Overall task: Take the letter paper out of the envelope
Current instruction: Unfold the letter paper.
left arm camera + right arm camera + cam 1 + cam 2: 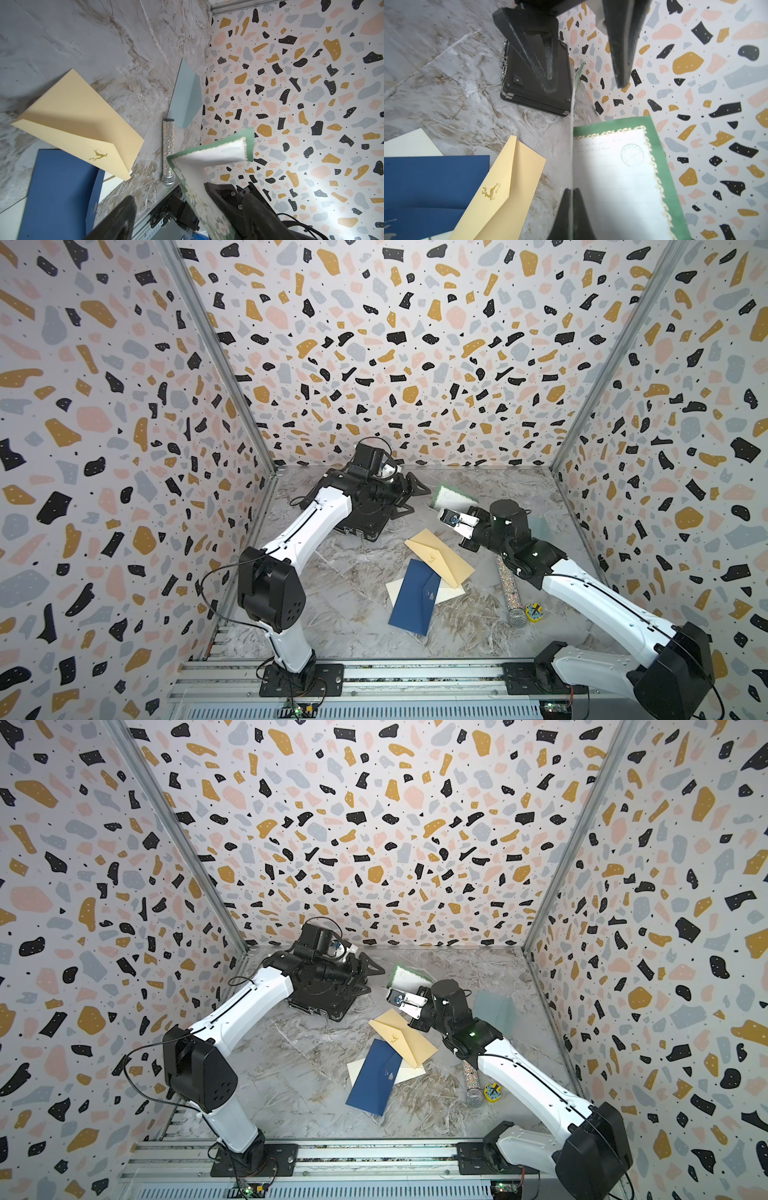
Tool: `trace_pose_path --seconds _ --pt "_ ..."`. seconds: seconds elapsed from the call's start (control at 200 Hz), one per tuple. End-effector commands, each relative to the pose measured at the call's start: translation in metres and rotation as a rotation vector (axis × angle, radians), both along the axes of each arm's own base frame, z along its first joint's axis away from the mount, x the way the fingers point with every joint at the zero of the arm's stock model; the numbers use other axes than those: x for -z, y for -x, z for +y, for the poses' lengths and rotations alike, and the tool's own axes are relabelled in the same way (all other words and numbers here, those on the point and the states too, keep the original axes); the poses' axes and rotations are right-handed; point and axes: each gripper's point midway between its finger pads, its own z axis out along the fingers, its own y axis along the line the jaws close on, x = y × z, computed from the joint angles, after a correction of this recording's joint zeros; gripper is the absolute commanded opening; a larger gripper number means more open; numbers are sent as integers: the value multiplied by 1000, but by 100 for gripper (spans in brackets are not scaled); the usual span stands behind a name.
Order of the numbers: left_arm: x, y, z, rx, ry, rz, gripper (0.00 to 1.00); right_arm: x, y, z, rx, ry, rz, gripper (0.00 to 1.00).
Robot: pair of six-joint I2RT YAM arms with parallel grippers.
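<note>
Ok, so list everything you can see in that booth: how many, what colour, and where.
letter paper: 1, white with green border, held up at the back
yellow envelope: 1, gold deer, mid-table, overlapping the blue one
blue envelope: 1, navy, mid-table
cream sheet: 1, under the blue envelope
pale blue envelope: 1, by the right wall
microphone: 1, silver glitter, front right
small toy: 1, yellow, beside the microphone's head
case: 1, black, back left
table: 1, grey marble
left gripper: black, open, over the case
right gripper: black, shut on the letter paper
</note>
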Motion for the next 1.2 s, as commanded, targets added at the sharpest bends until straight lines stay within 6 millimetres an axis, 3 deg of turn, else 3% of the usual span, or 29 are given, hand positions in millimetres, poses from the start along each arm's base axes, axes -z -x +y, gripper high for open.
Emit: trace_pose_path --seconds 0.0,0.195,0.425,0.731,1.001,1.196 --pt "-18 11 0 57 38 -76 81 -9 1 8 -45 37 -66 0" --pt "9 21 -1 94 37 16 72 -19 4 17 -71 7 -73 0" --pt "28 18 -6 93 67 71 64 -26 3 21 -70 -17 -72 0" --pt "22 10 -18 63 196 111 41 -27 0 23 -60 -22 -86 0" --pt "33 6 -8 30 196 146 27 -24 3 31 -97 -39 -66 0" --pt "20 -3 -5 17 234 106 15 -15 3 28 -85 -29 -54 0"
